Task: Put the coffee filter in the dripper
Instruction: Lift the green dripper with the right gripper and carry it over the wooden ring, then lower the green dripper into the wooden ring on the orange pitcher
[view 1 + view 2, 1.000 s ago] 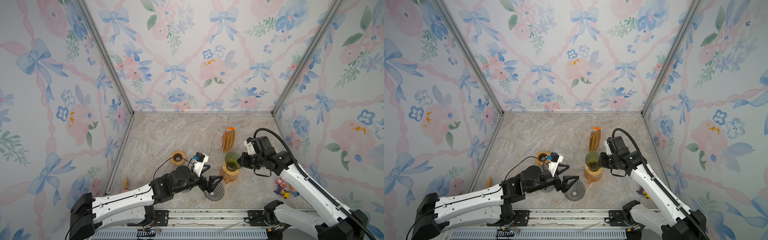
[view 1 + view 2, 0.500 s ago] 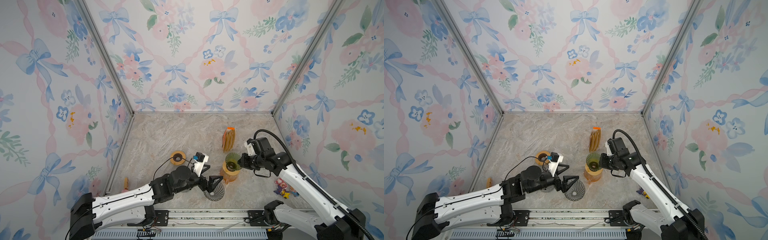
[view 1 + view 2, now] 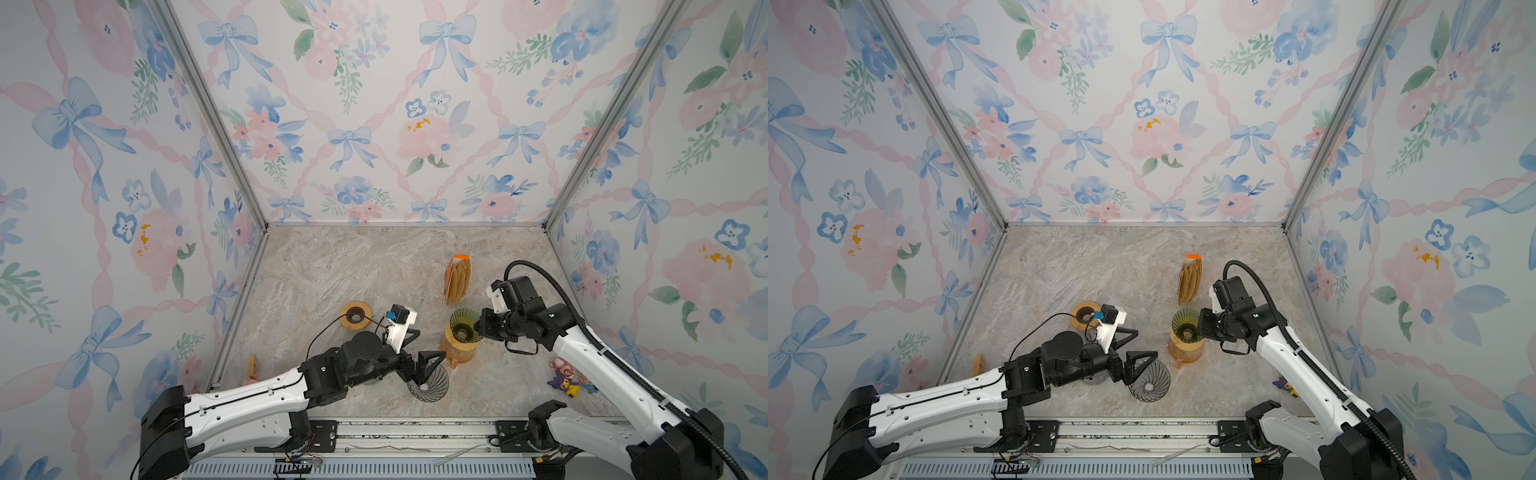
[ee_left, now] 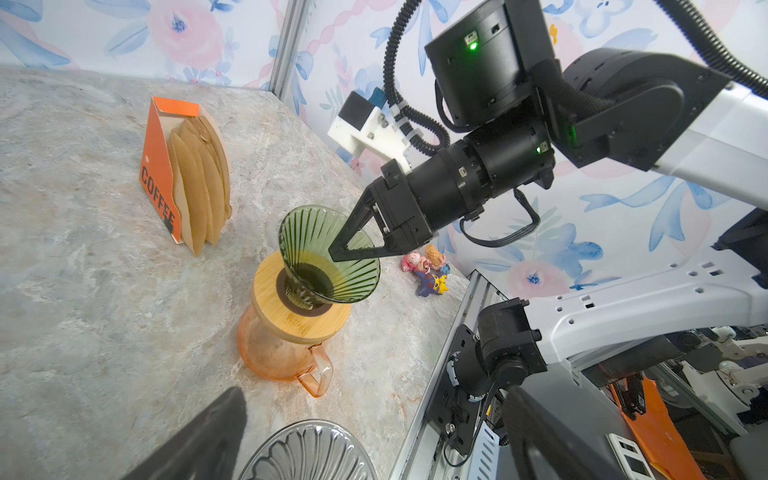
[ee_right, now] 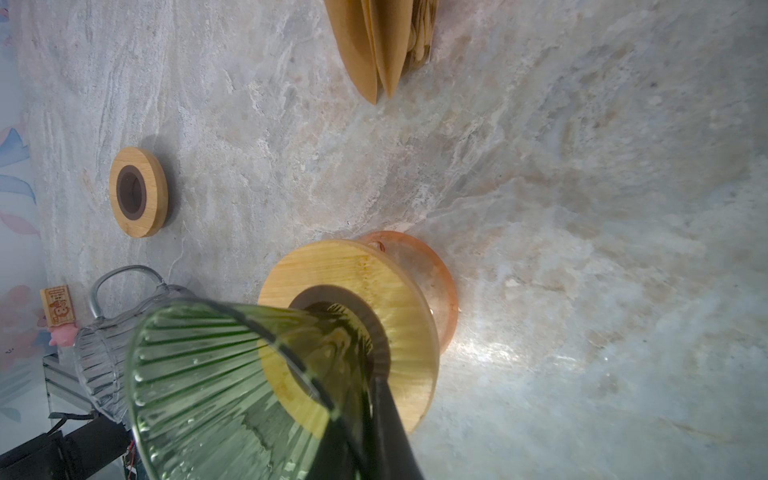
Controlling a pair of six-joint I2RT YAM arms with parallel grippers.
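Left wrist view: right gripper (image 4: 335, 254) clamps the green dripper (image 4: 305, 232) at its rim — left gripper (image 4: 374, 392) spread wide.

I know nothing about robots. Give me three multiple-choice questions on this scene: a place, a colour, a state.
1. Where is the green dripper? A in the wooden ring on the orange carafe; B hanging from a hook; C on a shelf.
2. The filter holder's colour? A blue; B orange; C black.
3. The right hand is? A wide open; B shut on the green dripper's rim; C hidden.
Key: A, its neck enters the ring; B, orange card; B, it pinches the rim.
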